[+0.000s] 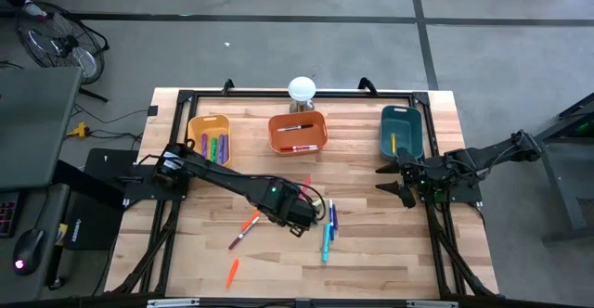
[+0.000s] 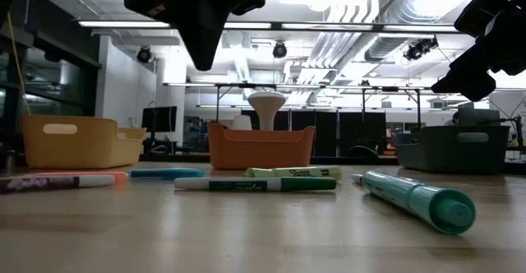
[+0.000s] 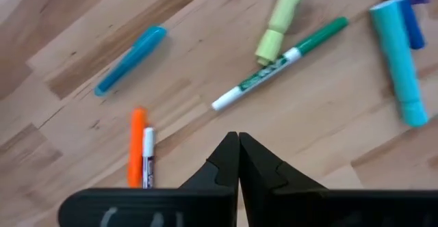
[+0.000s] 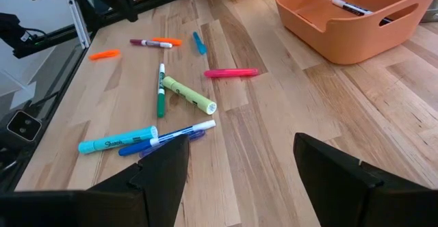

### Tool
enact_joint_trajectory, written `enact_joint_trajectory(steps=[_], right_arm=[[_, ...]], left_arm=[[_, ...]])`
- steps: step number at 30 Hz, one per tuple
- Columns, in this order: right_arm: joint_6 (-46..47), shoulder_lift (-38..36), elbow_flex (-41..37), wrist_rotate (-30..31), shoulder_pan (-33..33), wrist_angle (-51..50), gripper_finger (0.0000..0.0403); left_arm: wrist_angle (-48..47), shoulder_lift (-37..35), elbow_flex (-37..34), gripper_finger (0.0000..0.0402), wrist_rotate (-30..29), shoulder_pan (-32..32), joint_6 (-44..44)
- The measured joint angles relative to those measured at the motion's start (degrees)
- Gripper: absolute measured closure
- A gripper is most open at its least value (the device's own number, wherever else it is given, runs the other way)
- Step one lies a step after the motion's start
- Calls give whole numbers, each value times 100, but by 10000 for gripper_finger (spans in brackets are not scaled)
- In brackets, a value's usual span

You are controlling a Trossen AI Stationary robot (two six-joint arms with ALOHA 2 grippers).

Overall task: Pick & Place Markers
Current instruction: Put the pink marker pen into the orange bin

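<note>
Slim plastic markers (image 3: pixel 284 61) on grained wood; left tool (image 3: pixel 238 160) shut, empty.

Markers lying across the table (image 2: pixel 246 232): teal marker (image 2: pixel 415 197) lying nearest on the right, green marker (image 2: pixel 255 184) and light-green one (image 2: pixel 294 173) sitting mid. Yellow bin (image 2: pixel 78 140), orange bin (image 2: pixel 260 145), teal bin (image 2: pixel 463 148) standing behind. Two dark grippers hanging above.

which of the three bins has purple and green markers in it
The yellow plastic bin, the one nearest the left arm's base. It holds purple and green markers; the orange plastic bin holds white-bodied ones, and the teal plastic bin a yellow one.
</note>
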Motion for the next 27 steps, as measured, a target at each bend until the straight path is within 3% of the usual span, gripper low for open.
enact_joint_trajectory(steps=[14, 23, 27], right_arm=[[0, 0, 0, 0, 1, 0, 150], [0, 0, 0, 0, -1, 0, 151], [0, -1, 0, 0, 0, 0, 151]], left_arm=[[-511, -11, -173, 390, 328, 0, -485], [43, -11, -909, 255, 757, -7, -788], [275, -326, -1357, 205, 766, -92, -811]])
